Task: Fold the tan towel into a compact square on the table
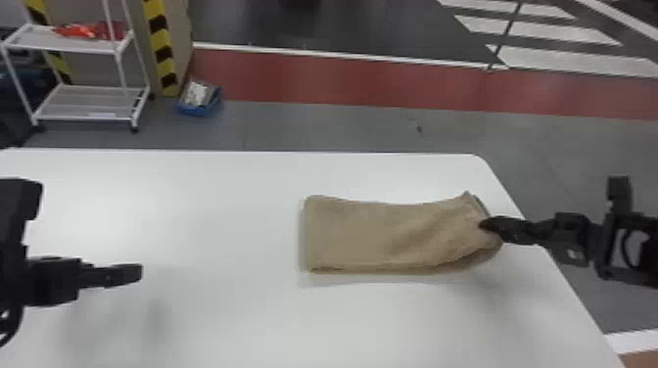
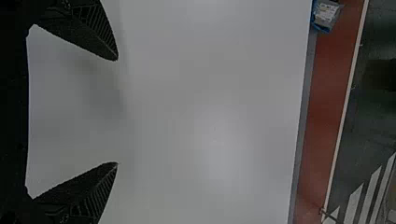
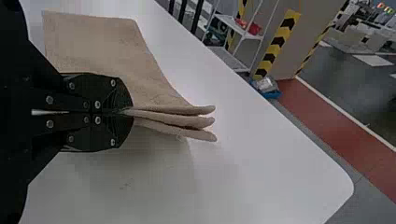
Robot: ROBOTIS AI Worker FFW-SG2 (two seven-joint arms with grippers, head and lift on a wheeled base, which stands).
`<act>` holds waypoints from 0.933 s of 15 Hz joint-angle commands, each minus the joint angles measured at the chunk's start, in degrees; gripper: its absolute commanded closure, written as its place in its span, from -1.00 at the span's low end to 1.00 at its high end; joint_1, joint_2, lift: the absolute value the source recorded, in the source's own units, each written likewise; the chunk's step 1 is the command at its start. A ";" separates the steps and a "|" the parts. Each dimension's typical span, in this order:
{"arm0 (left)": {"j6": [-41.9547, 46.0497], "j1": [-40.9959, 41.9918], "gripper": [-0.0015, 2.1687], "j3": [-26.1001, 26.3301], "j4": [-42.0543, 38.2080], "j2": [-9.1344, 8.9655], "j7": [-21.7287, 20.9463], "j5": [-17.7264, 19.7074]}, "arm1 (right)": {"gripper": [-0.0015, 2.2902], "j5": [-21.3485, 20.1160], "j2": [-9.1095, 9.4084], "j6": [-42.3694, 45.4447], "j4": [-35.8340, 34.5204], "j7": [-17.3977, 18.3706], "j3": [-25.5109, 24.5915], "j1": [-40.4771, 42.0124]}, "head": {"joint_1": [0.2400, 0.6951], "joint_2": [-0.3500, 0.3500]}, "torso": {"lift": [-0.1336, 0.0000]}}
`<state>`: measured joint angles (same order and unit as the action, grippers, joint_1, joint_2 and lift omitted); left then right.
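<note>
Your white table (image 1: 220, 205) spans the head view's lower part; the tan towel (image 1: 372, 235) lies right of centre, a layered strip. At right, your right gripper (image 3: 128, 112) pinches its raised end shut, probably to fold it leftward into a square. Your left gripper (image 2: 117, 112), lower left, gapes wide, empty, leaving room. The blue box (image 1: 196, 110), upper left, sits beyond the table, unobstructive.

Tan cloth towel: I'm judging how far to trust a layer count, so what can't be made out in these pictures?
Pinched part of the towel: right wrist view, hidden by the black right claw.
Towel's underside: head view, hidden by its upper layers.
White table's near edge: head view, cut off by the bottom edge.
Contents of the blue bin: head view, too small.
</note>
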<state>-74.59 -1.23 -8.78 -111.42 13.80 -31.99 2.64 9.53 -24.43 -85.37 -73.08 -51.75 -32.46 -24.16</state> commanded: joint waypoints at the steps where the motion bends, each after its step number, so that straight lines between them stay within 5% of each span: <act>1: -0.08 0.00 -0.93 -0.01 -0.02 -0.08 0.00 0.00 | 0.17 2.60 -0.79 -1.96 -2.51 -0.99 -3.40 0.96 | 1.00 -0.48 | -0.85; 8: -0.26 -0.26 -0.93 0.07 -0.02 -0.08 0.00 -0.18 | 0.16 8.22 -5.89 -4.71 -6.29 -1.43 -10.96 1.66 | 1.00 -0.67 | -0.85; 11: -0.61 -0.26 -0.93 0.43 -0.20 -0.26 0.00 -0.35 | 0.16 11.04 -4.39 -4.71 -8.22 -1.07 -10.43 1.49 | 1.00 -0.71 | -0.85; 14: -1.31 0.35 -0.93 0.25 -0.81 -0.26 -0.09 -0.53 | 0.16 10.68 0.00 -4.71 -10.07 -0.99 -6.30 1.40 | 1.00 -0.63 | -0.85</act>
<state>-75.59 -1.24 -8.40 -111.90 13.55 -32.01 2.20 20.26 -26.06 -89.96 -82.66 -52.76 -40.74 -22.65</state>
